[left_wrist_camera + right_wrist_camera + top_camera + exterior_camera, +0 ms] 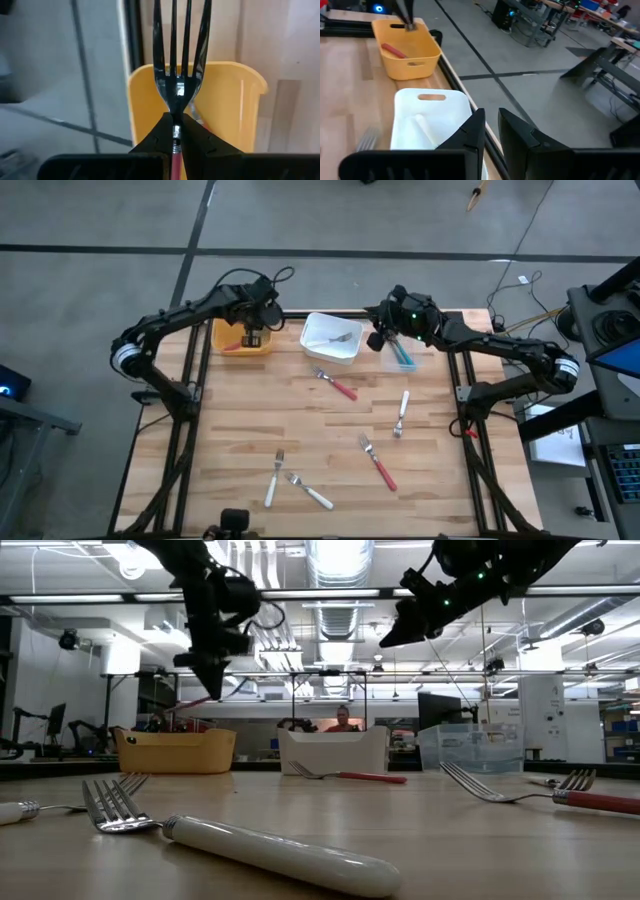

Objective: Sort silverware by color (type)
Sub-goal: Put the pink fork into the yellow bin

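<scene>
High view: left hand [252, 336] hanging over the orange bin [228, 338] at the far left of the wooden surface [230, 440], clenched on a red-handled fork [251, 340]; right hand [378, 339] raised between the white bin [322, 345] and the clear bin [417, 358], nothing in it; teal-handled forks [401, 352] lying in the clear bin just beside that hand, one fork inside the white bin; nearer the front, well away from both hands, a red-handled fork [338, 385], a white-handled fork [402, 413], another red-handled fork [377, 463] and two white-handled forks [273, 479] with their heads close together. Low view: left hand [212, 680] up above the orange bin [175, 751], right hand [392, 638] up between white bin [333, 751] and clear bin [470, 747]; a white-handled fork [250, 845] lying close in front; a person seen in the room beyond. Left wrist view: fingers [160, 137] pressed together on the neck of the fork [176, 75], tines pointing away, orange bin [220, 105] directly below. Right wrist view: fingers [470, 132] nearly together with a narrow gap, gripping nothing; white bin [432, 117] beneath, orange bin [407, 50] farther off with a red handle [395, 50] lying inside.
</scene>
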`<state>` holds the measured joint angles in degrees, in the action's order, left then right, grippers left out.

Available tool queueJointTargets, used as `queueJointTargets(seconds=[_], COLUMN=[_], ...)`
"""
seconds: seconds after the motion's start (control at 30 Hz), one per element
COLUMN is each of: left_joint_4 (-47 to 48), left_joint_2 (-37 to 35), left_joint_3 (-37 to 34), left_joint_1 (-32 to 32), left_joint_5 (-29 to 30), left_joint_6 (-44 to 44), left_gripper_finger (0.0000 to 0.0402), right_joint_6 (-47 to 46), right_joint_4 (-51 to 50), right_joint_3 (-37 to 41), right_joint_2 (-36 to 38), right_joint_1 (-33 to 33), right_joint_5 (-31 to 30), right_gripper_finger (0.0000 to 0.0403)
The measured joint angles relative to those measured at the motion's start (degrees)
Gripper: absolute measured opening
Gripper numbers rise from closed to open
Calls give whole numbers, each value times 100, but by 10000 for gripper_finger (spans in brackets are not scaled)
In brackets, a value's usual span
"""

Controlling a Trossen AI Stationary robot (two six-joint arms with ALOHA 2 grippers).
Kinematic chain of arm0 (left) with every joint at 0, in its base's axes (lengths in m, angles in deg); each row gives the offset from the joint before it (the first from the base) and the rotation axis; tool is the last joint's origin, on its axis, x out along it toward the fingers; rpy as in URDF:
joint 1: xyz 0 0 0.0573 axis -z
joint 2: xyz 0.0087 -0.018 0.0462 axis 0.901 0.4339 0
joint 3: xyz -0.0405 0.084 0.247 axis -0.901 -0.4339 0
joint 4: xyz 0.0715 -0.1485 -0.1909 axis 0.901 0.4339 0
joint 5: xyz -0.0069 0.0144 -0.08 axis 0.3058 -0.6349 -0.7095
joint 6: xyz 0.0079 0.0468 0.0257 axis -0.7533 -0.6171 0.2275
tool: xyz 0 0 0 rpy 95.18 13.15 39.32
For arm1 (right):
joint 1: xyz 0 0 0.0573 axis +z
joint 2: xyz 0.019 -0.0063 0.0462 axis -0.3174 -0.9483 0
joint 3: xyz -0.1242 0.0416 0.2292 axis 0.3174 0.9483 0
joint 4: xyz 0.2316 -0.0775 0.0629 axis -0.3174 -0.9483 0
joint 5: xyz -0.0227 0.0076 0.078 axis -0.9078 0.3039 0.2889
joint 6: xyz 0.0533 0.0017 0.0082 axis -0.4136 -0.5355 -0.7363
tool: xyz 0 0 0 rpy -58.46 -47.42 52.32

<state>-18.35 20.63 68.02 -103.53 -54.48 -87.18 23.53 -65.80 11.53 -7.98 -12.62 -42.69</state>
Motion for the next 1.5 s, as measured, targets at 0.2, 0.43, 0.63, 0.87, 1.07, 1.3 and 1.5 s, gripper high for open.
queueJointTargets(seconds=[0.2, 0.43, 0.63, 0.87, 1.07, 1.3, 1.5], left_joint_4=[-24, 203, 265, 269, 266, 246, 199], left_joint_2=[306, 675, 918, 1337, 1615, 1803, 1960], left_joint_3=[-24, -28, -28, -28, -28, -28, -28], left_joint_1=[-300, -802, -1065, -1119, -1141, -1143, -1145], left_joint_5=[-273, -344, -457, -501, -500, -498, -476], left_joint_6=[-6, 507, 845, 971, 1040, 1040, 1063], left_gripper_finger=[1, 1, 1, 1, 2, 2, 7], right_joint_6=[-72, -52, 30, 30, 6, 13, 23], right_joint_4=[-6, -56, -74, -74, -72, -71, -72], right_joint_3=[0, 29, 42, 42, 42, 42, 42], right_joint_2=[-10, -22, -22, -22, -22, -22, -22], right_joint_1=[-122, -116, -117, -119, -119, -119, -119], right_joint_5=[-1, 2, 0, 0, 0, 0, 0], right_gripper_finger=[43, 43, 43, 43, 43, 43, 43])
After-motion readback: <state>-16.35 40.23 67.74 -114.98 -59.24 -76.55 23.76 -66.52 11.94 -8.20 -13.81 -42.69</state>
